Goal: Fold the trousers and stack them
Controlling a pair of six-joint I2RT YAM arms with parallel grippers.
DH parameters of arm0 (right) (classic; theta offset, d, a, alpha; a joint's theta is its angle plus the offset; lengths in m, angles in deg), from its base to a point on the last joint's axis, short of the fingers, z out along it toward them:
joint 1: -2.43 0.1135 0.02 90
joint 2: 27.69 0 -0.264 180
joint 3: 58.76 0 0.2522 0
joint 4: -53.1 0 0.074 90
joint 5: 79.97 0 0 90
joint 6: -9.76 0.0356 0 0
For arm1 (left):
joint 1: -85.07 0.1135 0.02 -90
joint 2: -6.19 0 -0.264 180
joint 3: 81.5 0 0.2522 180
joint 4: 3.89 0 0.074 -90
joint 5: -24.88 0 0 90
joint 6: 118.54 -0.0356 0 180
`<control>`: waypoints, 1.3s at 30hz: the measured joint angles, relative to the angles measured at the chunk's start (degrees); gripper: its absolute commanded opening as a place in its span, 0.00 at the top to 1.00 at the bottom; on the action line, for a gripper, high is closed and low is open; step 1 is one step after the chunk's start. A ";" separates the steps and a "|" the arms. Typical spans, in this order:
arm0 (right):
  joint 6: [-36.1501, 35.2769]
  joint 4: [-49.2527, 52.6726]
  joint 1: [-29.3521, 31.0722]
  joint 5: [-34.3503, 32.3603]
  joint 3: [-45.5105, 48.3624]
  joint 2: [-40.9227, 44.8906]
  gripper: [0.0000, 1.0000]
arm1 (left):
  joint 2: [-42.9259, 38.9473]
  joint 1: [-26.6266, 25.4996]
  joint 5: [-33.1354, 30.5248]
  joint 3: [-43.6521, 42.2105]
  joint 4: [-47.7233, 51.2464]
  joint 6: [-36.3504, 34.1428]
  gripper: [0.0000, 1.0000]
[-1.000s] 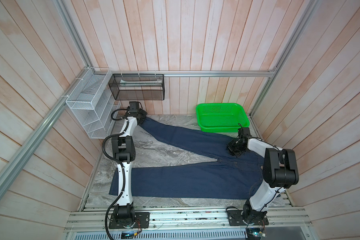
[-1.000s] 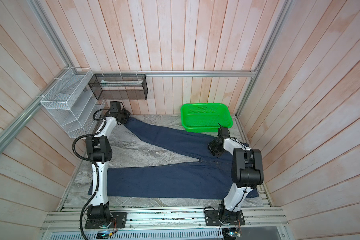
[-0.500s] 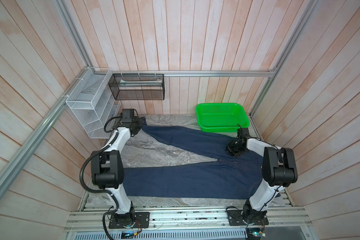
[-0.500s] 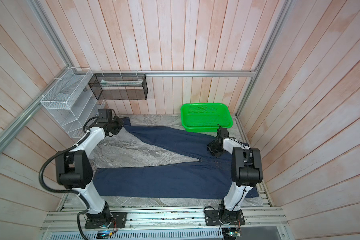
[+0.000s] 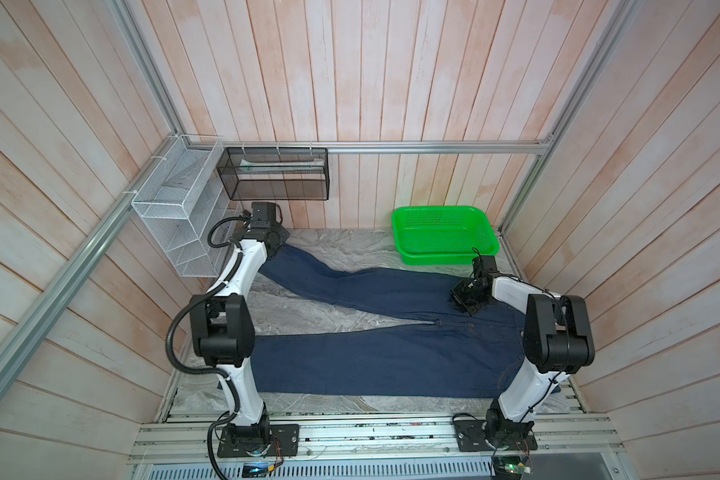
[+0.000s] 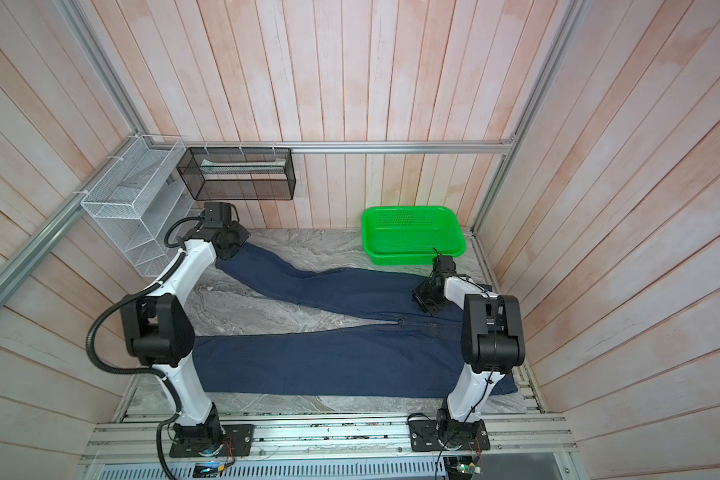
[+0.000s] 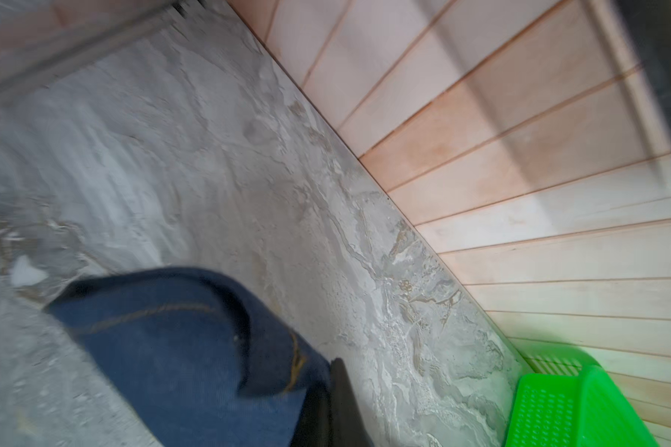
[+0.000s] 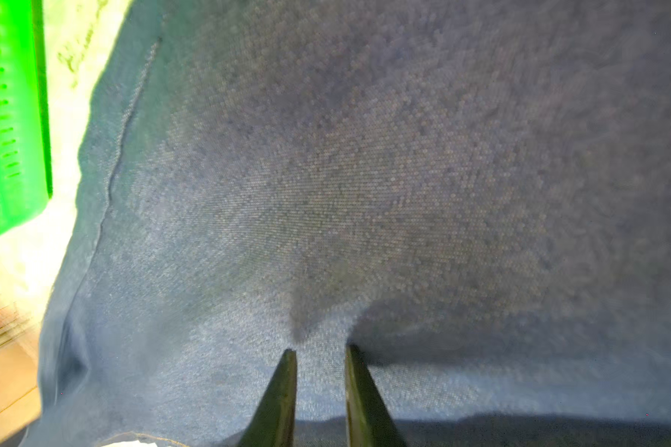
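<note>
Trousers [image 5: 371,365] are spread on the marble table [image 5: 304,309], legs splayed. Right arm is bent low over the thigh — a denim ridge is nipped by the right gripper [image 8: 320,350]. Farther back, left arm is stretched out — the far hem is clamped by the left gripper [image 5: 279,245].

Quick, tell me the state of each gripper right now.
Left gripper: closed, holding the trousers by a leg hem.
Right gripper: nearly closed, apparently pinching a fold of the trousers between its tips.
</note>
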 measured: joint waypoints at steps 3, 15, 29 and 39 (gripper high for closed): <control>-0.15 0.07 0.00 -0.02 -0.13 0.00 0.76 | 8.20 -0.26 -0.11 5.86 1.25 0.04 1.00; -0.83 0.15 -0.24 -0.02 -1.40 -1.53 0.76 | 19.47 4.20 -1.16 19.56 8.68 0.22 1.00; -0.81 0.02 -0.33 0.15 -1.77 -2.05 0.76 | 28.55 3.32 4.22 30.91 10.58 0.70 0.87; -0.81 0.04 -0.33 0.15 -1.77 -2.05 0.76 | 20.39 3.48 5.46 16.22 4.44 0.55 0.36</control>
